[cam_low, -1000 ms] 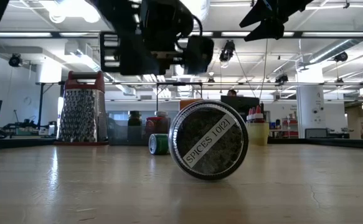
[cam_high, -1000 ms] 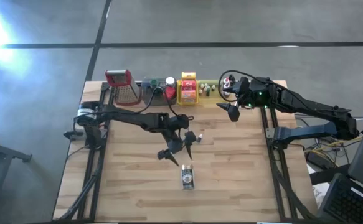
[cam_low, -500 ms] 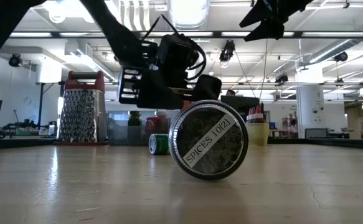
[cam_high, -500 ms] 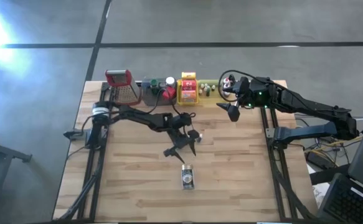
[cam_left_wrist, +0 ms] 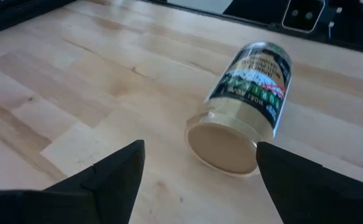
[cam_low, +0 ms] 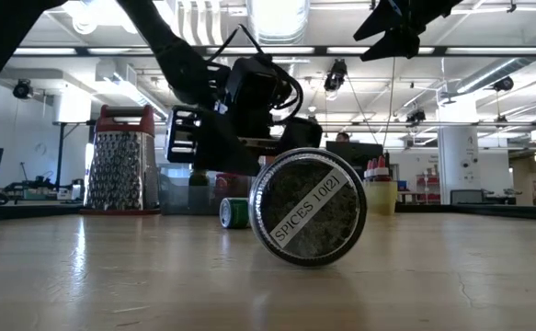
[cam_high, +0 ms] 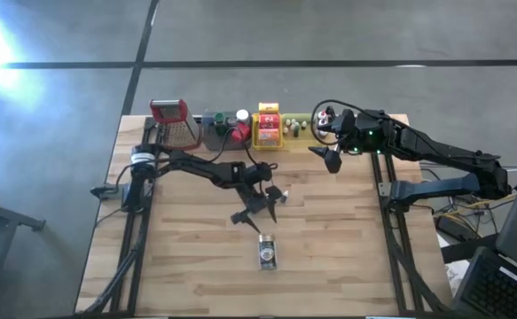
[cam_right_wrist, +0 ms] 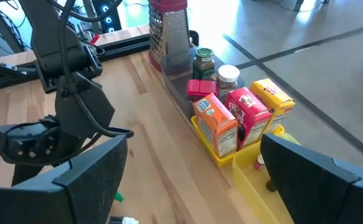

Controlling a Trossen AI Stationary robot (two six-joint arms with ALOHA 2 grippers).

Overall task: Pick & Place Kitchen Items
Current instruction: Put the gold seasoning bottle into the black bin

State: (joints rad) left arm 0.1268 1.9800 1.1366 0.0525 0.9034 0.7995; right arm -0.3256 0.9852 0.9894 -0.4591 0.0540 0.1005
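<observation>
A spice jar lies on its side on the wooden table, its round base facing the near edge. My left gripper hangs open low over the table just beyond the jar. In the left wrist view the jar lies ahead of my left gripper, between the lines of the two fingers, which touch nothing. My right gripper waits open in the air by the trays, with nothing in it. Packets and small bottles stand in the trays.
Along the far edge stand a red-topped metal grater, a grey tray, a yellow tray with packets and a green tray. A small green tin lies behind the jar. Bare wood lies left, right and near.
My left gripper has come down toward the table behind the spice jar and rolled a little, most of it in the first half second. Its fingers have stayed open. The jar has not moved.
</observation>
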